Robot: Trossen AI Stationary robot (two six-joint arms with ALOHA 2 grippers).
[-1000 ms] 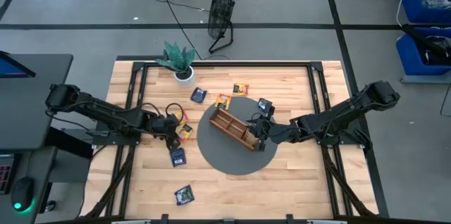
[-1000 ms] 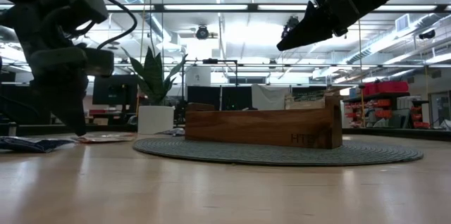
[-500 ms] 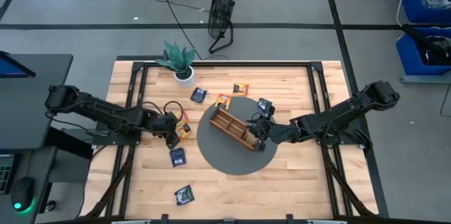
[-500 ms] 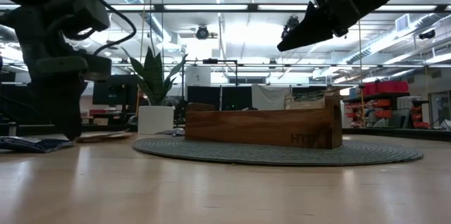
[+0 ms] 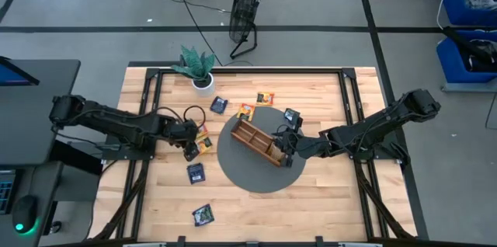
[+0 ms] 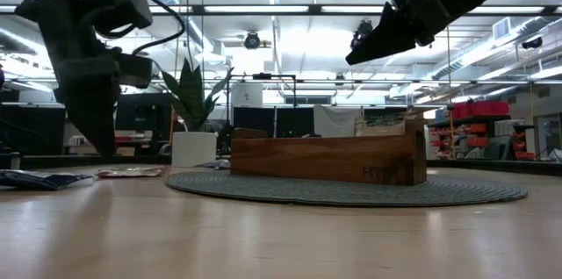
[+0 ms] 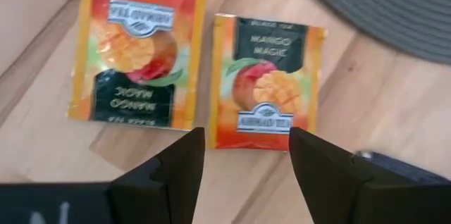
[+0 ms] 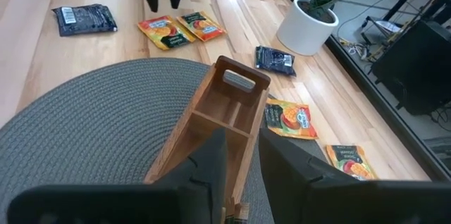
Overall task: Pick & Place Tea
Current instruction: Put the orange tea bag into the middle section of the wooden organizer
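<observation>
The left hand (image 7: 243,155) hangs open and empty above a mango sachet (image 7: 266,83). Thin, light, limp foil lying flat: pinch one edge.

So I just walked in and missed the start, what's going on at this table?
Two robot arms are sorting tea sachets. The left gripper hangs open and empty just above two mango sachets lying side by side on the wood beside the round grey mat. The right gripper waits over the wooden tray on the mat. Other sachets lie scattered around.
</observation>
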